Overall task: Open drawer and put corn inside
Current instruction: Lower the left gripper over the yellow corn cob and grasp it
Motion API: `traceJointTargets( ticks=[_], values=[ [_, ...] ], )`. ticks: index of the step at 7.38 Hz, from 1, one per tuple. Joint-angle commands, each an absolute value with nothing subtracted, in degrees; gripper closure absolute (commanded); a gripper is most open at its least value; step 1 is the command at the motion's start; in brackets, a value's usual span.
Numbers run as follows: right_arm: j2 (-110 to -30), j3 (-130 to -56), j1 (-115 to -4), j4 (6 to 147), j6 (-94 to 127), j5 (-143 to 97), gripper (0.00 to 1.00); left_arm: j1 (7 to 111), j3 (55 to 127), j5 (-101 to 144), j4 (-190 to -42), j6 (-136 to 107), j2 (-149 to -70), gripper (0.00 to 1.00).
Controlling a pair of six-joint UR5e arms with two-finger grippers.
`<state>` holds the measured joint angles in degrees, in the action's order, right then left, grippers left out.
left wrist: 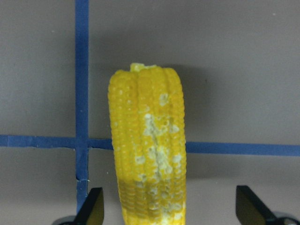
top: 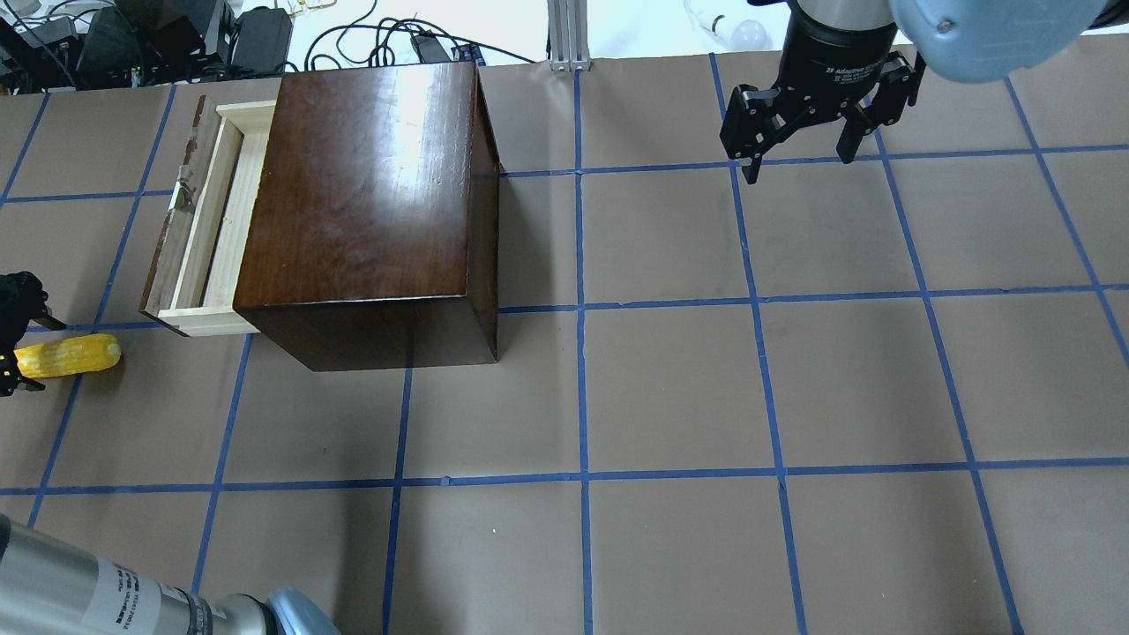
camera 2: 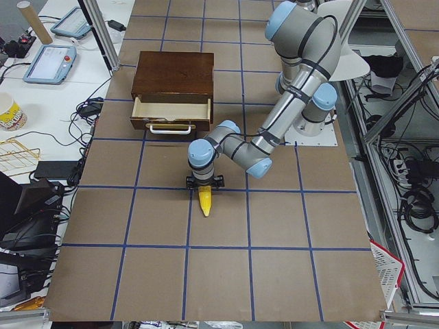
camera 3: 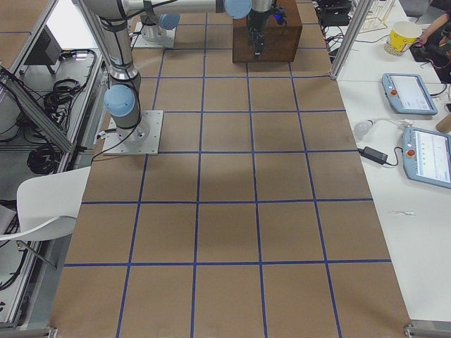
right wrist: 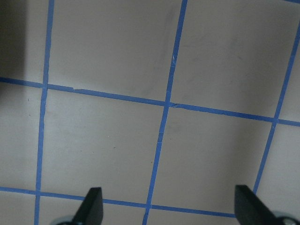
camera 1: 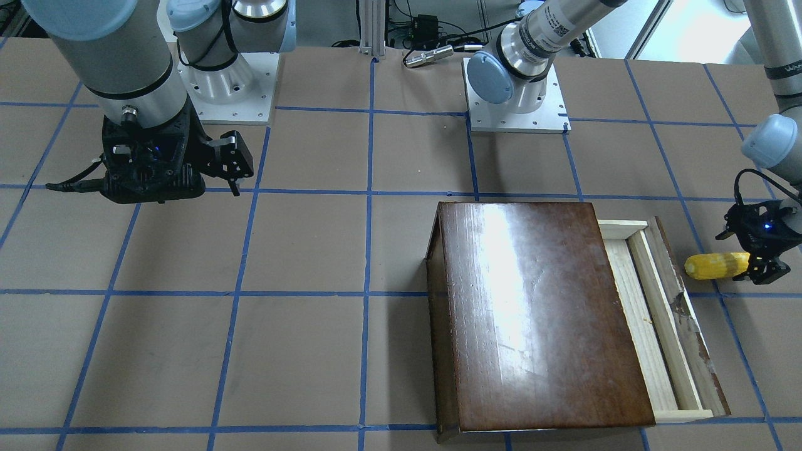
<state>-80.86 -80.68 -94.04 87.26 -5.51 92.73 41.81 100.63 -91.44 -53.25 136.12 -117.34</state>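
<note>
The corn [top: 69, 355] appears to lie on the worktop [top: 670, 388] out past the drawer's front, off the box's near front corner and apart from it, one end pointing back toward the box [top: 362, 194]. The left claw [left wrist: 171, 208] straddles the cob's middle, its fingers [left wrist: 93, 208] spread wider than the cob and, as far as the wrist view shows, not pressing it.

A grip near the middle of a round, bumpy cob could let it roll out once lifted.

The drawer [top: 198, 229] is pulled only partway out of the box, so the open tray is a narrow strip. A cob carried crosswise would likely bridge the front panel and the box's top edge instead of dropping in; it probably needs turning along the strip. The raised front panel stands between corn and tray, so a low carry risks knocking it.

The right claw [top: 801, 163] hangs spread over bare worktop, well away on the box's other side, clear of the route.
</note>
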Motion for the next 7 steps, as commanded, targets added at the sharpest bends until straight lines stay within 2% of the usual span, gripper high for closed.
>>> traceJointTargets(
  ticks=[1,2,3,5,6,7],
  values=[
    [-80.86,-80.68,-94.04,87.27,-5.45,92.72,0.0,42.01,100.63,-89.84,-50.99,136.32,-118.73,0.0],
    [-80.86,-80.68,-94.04,87.28,-5.54,92.72,0.0,42.01,100.63,-89.48,-49.85,136.67,-119.0,0.02],
    [-80.86,-80.68,-94.04,87.28,-5.54,92.72,0.0,41.92,100.63,-89.39,-49.66,136.84,-118.92,0.09],
    [-80.86,-80.68,-94.04,87.28,-5.54,92.72,0.0,42.01,100.63,-89.3,-49.57,136.76,-119.27,0.63],
    [-80.86,-80.68,-94.04,87.28,-5.54,92.72,0.0,42.01,100.55,-89.47,-49.57,136.76,-119.18,0.77],
    [-80.86,-80.68,-94.04,87.28,-5.54,92.72,0.0,42.01,100.37,-89.39,-49.57,136.67,-119.18,0.87]
  ],
)
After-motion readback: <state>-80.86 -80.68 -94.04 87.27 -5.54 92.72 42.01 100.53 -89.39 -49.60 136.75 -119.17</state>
